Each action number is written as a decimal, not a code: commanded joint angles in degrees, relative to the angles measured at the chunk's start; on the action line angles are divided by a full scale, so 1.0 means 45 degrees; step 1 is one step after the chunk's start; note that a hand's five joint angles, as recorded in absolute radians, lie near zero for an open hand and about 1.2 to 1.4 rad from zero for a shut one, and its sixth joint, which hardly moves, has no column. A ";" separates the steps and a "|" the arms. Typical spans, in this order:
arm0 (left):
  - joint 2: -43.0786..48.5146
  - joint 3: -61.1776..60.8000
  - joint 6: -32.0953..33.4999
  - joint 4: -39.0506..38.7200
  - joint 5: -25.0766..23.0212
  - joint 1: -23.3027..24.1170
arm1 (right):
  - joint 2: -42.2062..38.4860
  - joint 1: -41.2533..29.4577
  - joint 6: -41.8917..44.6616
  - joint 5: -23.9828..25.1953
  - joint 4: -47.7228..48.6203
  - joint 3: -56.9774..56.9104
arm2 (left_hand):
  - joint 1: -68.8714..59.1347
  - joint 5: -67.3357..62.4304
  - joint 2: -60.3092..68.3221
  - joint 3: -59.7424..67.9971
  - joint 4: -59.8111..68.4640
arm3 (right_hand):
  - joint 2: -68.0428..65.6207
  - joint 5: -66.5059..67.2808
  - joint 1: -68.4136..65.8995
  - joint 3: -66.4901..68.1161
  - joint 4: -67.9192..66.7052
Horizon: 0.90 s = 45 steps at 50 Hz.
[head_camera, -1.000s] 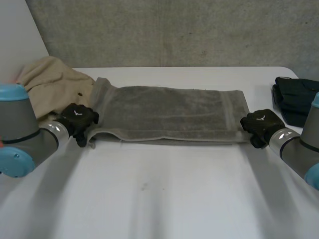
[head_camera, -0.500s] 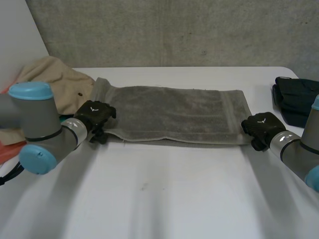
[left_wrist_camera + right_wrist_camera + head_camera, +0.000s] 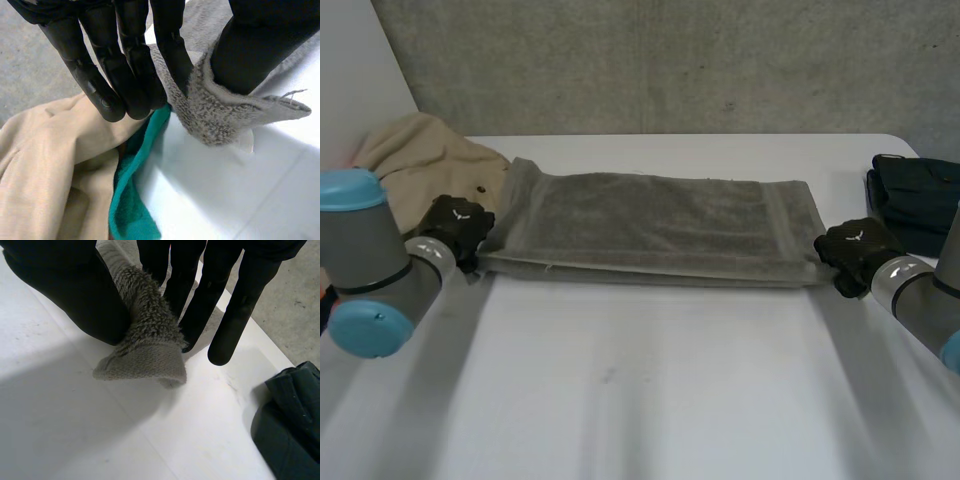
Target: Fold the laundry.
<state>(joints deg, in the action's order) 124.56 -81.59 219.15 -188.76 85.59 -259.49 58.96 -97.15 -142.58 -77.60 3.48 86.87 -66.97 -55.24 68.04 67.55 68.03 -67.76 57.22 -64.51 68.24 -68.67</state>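
Observation:
A grey towel (image 3: 655, 225) lies folded into a long band across the middle of the white table (image 3: 650, 380). My left hand (image 3: 457, 226) is at its near left corner; in the left wrist view the thumb and fingers (image 3: 125, 65) pinch that towel corner (image 3: 215, 112). My right hand (image 3: 853, 250) is at the near right corner. There the thumb (image 3: 75, 290) and fingers pinch the towel corner (image 3: 147, 347), which is bunched between them.
A beige garment (image 3: 425, 165) is heaped at the table's left, with a teal cloth (image 3: 135, 185) beside it near my left hand. A dark folded garment (image 3: 915, 200) sits at the right edge. A grey wall rises behind the table.
My left hand has closed on the near left corner and pulled it leftward, drawing the towel's front edge straighter. My right hand has kept its grip and shifted slightly right.

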 commanded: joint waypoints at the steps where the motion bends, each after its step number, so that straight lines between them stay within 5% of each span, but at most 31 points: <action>1: -0.1604 -0.1671 0.1376 0.1143 -0.0290 -0.0128 | 0.1330 0.0142 0.1233 -0.0079 -0.1844 0.0538 | -0.2896 -0.3279 0.2658 0.2767 0.2660 | -0.2719 0.2841 -0.3441 0.2614 -0.2519; 9: -0.3910 -0.3917 0.4558 0.4833 -0.0368 -0.0498 | 0.3924 0.1487 0.5950 -0.0898 -0.6877 0.2759 | -0.2896 -0.3279 0.2658 0.2767 0.2660 | -0.2719 0.2841 -0.3441 0.2614 -0.2519; 13: -0.4360 -0.4329 0.6043 0.6085 -0.0387 -0.0694 | 0.4651 0.1939 0.7582 -0.0763 -0.7122 0.3428 | -0.2896 -0.3279 0.2658 0.2767 0.2660 | -0.2719 0.2841 -0.3441 0.2614 -0.2519; 17: -0.4244 -0.3628 0.6574 0.5970 -0.0485 -0.0344 | 0.4419 0.1687 0.7156 -0.0587 -0.6400 0.3274 | -0.2896 -0.3279 0.2658 0.2767 0.2660 | -0.2719 0.2841 -0.3441 0.2614 -0.2519; 23: -0.2628 -0.1114 0.5190 0.4839 -0.0076 0.1041 | 0.2373 0.0789 0.5284 -0.0684 -0.4898 0.1657 | -0.2896 -0.3279 0.2658 0.2767 0.2660 | -0.2719 0.2841 -0.3441 0.2614 -0.2519; 31: 0.0224 0.2909 0.4133 0.3434 0.0315 0.2117 | 0.0046 0.0358 0.3036 -0.2126 -0.2458 -0.0766 | -0.2896 -0.3279 0.2658 0.2767 0.2660 | -0.2719 0.2841 -0.3441 0.2614 -0.2519; 45: 0.4329 0.8793 0.3937 0.3390 0.1799 0.3153 | -0.1772 0.0241 0.2720 -0.2539 0.0125 -0.2741 | -0.2896 -0.3279 0.2658 0.2767 0.2660 | -0.2719 0.2841 -0.3441 0.2614 -0.2519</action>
<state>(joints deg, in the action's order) 137.58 -51.30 236.50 -175.47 90.90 -246.42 54.38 -95.78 -130.81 -88.90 1.73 77.77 -66.97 -56.38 68.43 68.01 68.48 -67.76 59.42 -64.51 68.24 -68.67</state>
